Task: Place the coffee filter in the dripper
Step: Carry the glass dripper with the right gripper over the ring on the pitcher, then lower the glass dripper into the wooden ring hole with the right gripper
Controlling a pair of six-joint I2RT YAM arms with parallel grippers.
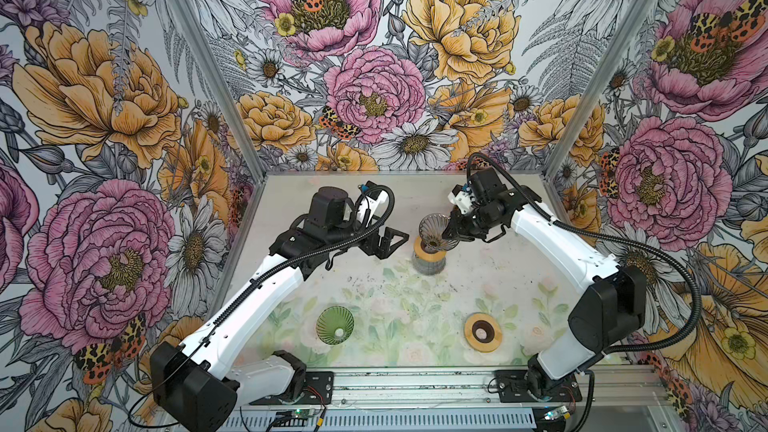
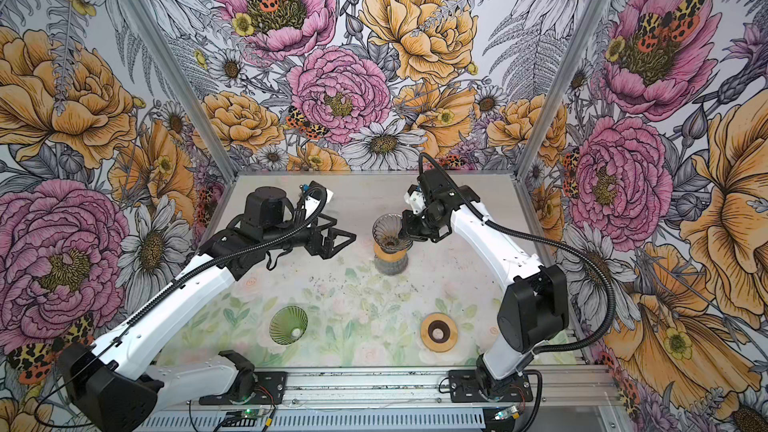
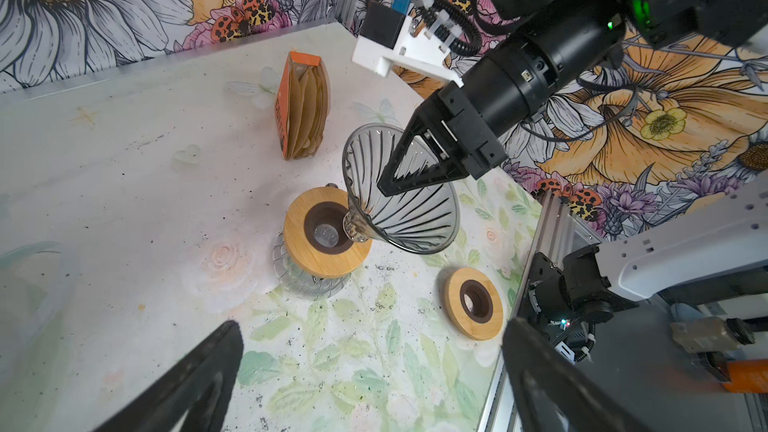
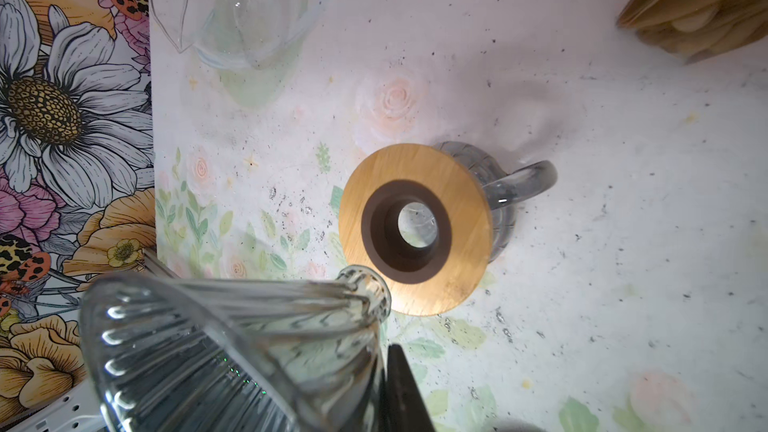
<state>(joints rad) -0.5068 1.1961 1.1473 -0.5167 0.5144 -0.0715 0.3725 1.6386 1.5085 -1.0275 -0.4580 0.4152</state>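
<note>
My right gripper (image 1: 446,235) is shut on the wall of a smoky grey ribbed glass dripper (image 1: 432,227), one finger inside the cone and one outside. The dripper (image 4: 232,347) hangs tilted, its spout just over the edge of a wooden ring (image 4: 415,226) that lies on a grey glass mug (image 4: 519,189). The coffee filters are brown papers in an orange pack (image 3: 303,105) standing on the table behind the mug; the pack does not show in either top view. My left gripper (image 1: 399,238) is open and empty, level with the mug and to its left.
A green glass dripper (image 1: 335,324) lies at the front left of the table and a second wooden ring (image 1: 483,332) at the front right. A clear glass jug (image 4: 249,14) stands near the left wall. Flowered walls enclose three sides.
</note>
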